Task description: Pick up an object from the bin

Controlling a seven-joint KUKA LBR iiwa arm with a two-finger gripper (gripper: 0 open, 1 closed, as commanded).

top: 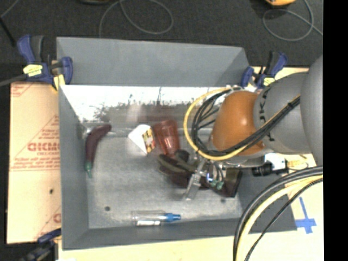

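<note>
My gripper hung low inside the grey metal bin, in its right half, beneath the orange cover and looped cables on my wrist. It sat at the right end of a dark brown, lumpy, soft-looking object lying just right of the bin's middle. I could not tell whether my gripper was parted or closed, and nothing showed clearly held in it.

I judged this to be the descent or the grasp itself, with the lift not yet done. The next move called for closing firmly on one thing and rising straight up, clear of the near wall and the neighbours.

The dark brown object looked long and crumpled, lying at a slant with a glossy fold on top. What it was could not be made out.

Just behind it stood a red-brown plastic tumbler, and beside that a small white and yellow carton. A blackish block lay to the right, under my wrist. Well apart, a dark purple toy aubergine rested by the left wall, and a clear pen with a blue cap lay along the front edge.
</note>
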